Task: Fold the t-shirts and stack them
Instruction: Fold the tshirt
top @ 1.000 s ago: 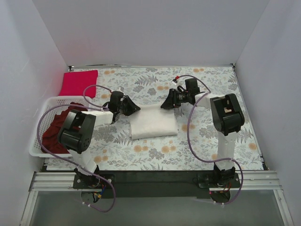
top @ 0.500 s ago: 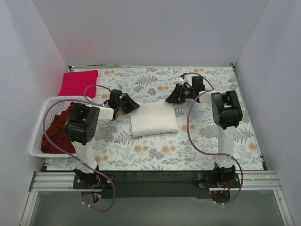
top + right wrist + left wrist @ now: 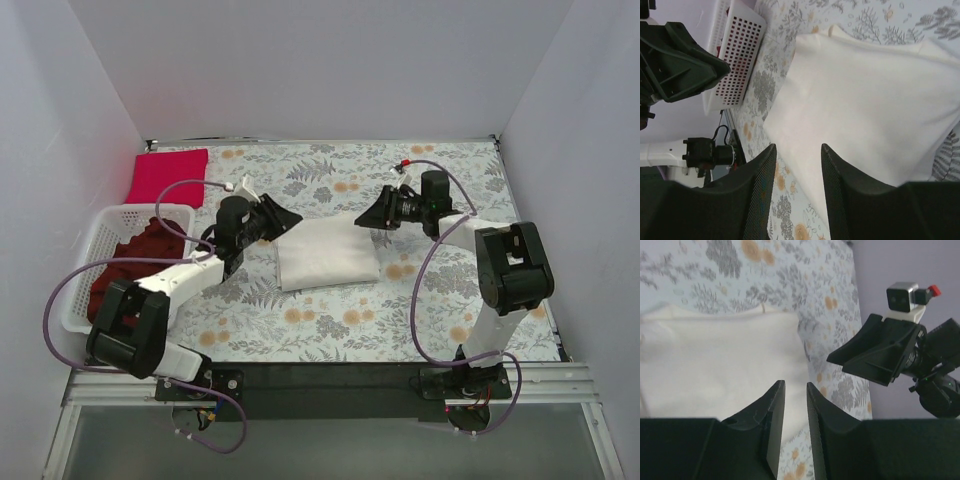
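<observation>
Cream-white t-shirt (image 3: 327, 254) lies folded in the middle of the floral cloth (image 3: 330, 330). The crimson-pink t-shirt (image 3: 168, 176) lies flat at the far left corner, and the dark maroon t-shirt (image 3: 140, 255) is heaped in the basket (image 3: 125, 211). The left gripper (image 3: 795, 386) hovers with jaws narrowly apart and empty, the right gripper (image 3: 798, 146) with jaws spread wider, also empty.

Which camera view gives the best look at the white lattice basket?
The top external view: nearly the whole basket shows at the left, with a dark maroon shirt inside. The right wrist view catches only part of its lattice wall; the left wrist view misses it.
</observation>
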Controlling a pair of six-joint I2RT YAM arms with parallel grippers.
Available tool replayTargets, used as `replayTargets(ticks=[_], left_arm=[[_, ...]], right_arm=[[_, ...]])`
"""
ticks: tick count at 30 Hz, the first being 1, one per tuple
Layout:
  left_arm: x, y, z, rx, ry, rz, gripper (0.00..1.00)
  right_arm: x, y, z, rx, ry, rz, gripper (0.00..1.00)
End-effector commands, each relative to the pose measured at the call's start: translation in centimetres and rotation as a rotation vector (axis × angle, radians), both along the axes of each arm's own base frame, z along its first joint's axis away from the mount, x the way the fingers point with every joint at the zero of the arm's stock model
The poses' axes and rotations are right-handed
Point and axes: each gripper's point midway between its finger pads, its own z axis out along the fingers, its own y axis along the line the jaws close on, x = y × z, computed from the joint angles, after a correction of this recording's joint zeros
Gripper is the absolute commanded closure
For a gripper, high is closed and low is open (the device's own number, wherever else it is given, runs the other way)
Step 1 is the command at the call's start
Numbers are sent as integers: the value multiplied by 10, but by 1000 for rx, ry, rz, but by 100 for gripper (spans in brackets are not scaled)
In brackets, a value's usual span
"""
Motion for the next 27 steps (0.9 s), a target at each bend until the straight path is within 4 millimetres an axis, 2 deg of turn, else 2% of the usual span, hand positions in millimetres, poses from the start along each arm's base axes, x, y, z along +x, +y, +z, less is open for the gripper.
replayTargets(ticks=[1, 3, 4, 8, 10, 15, 17, 20, 21, 23, 24, 26, 27], left_arm=[[-40, 0, -67, -2, 196, -16, 81], [-46, 1, -81, -26, 215, -5, 84], [-58, 8, -102, -23, 264, 18, 87], [-70, 20, -130, -26, 295, 65, 95], [-69, 25, -128, -32, 281, 78, 95], [-63, 28, -92, 28, 197, 54, 91], [-68, 24, -78, 20, 183, 29, 89], [-78, 7, -61, 9, 168, -25, 87], [-81, 1, -55, 1, 160, -42, 87], [-91, -21, -45, -21, 155, -102, 87], [-92, -27, -48, -21, 170, -114, 87], [-95, -41, -45, -38, 165, -143, 87], [-95, -44, -57, -29, 197, -141, 87]], right_arm=[[-14, 4, -16, 27, 40, 3, 53], [-18, 0, -40, 7, 74, -15, 53], [-20, -1, -48, -2, 80, -15, 53], [-27, -8, -84, -21, 134, -21, 55], [-25, -16, -88, -18, 125, -37, 57], [-33, -19, -62, 15, 91, -25, 56], [-37, -14, -43, 34, 57, -13, 55], [-55, 8, -19, 57, 25, 42, 54], [-68, 23, -9, 70, 19, 80, 53], [-77, 37, -2, 78, 5, 87, 52], [-89, 51, 3, 84, -1, 116, 52], [-92, 62, 3, 92, 4, 89, 50], [-98, 70, 0, 91, 16, 95, 50]])
